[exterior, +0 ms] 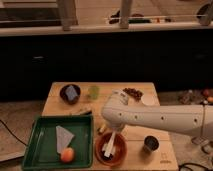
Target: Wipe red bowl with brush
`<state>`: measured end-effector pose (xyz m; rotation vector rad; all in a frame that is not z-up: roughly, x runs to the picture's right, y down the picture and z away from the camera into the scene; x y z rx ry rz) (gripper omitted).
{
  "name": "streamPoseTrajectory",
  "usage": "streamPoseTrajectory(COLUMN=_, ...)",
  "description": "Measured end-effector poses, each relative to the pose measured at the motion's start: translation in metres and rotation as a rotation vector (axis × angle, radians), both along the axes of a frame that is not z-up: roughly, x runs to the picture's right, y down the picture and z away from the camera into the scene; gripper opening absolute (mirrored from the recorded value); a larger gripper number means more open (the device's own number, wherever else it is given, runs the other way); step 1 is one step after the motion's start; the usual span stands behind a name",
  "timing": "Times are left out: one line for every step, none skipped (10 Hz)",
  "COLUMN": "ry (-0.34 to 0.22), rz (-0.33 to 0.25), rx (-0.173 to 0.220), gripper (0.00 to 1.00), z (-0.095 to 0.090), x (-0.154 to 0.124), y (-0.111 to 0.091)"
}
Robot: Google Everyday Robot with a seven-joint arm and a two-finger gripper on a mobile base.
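Note:
The red bowl [111, 151] sits at the front of the wooden table [55, 102], right of the green tray. The brush [109, 145], with its long white handle, slants down into the bowl; its dark head is hidden low inside. My gripper [116, 131] hangs just above the bowl's far rim, at the end of the white arm [160, 120] that reaches in from the right. It holds the top of the brush handle.
A green tray [47, 155] at the front left holds a grey cloth [63, 136] and an orange fruit [67, 155]. A dark maroon bowl [70, 93], a green cup [94, 91], a dark cup [150, 144], a yellow piece [102, 128] and a fork [80, 113] stand around.

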<state>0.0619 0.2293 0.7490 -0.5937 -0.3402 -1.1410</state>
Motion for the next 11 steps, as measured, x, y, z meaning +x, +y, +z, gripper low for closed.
streamPoseTrajectory(ry=0.013, rz=0.003, rx=-0.014, gripper=0.00, z=0.001, x=0.011, y=0.007)
streamPoseTrajectory(ry=0.036, rz=0.019, rx=-0.022, gripper=0.00, z=0.002, x=0.028, y=0.009)
streamPoseTrajectory(ry=0.059, rz=0.034, rx=-0.021, gripper=0.00, z=0.004, x=0.044, y=0.009)
streamPoseTrajectory(ry=0.076, rz=0.046, rx=-0.020, gripper=0.00, z=0.004, x=0.055, y=0.008)
streamPoseTrajectory(ry=0.092, rz=0.056, rx=-0.015, gripper=0.00, z=0.005, x=0.062, y=0.003)
streamPoseTrajectory(ry=0.101, rz=0.059, rx=-0.006, gripper=0.00, z=0.007, x=0.064, y=0.000)
streamPoseTrajectory(ry=0.107, rz=0.059, rx=0.004, gripper=0.00, z=0.008, x=0.063, y=-0.006)
streamPoseTrajectory(ry=0.110, rz=0.055, rx=0.014, gripper=0.00, z=0.009, x=0.061, y=-0.012)
streamPoseTrajectory(ry=0.106, rz=0.040, rx=0.027, gripper=0.00, z=0.011, x=0.053, y=-0.019)
streamPoseTrajectory(ry=0.101, rz=0.028, rx=0.033, gripper=0.00, z=0.012, x=0.045, y=-0.024)
streamPoseTrajectory(ry=0.090, rz=0.010, rx=0.040, gripper=0.00, z=0.013, x=0.034, y=-0.029)
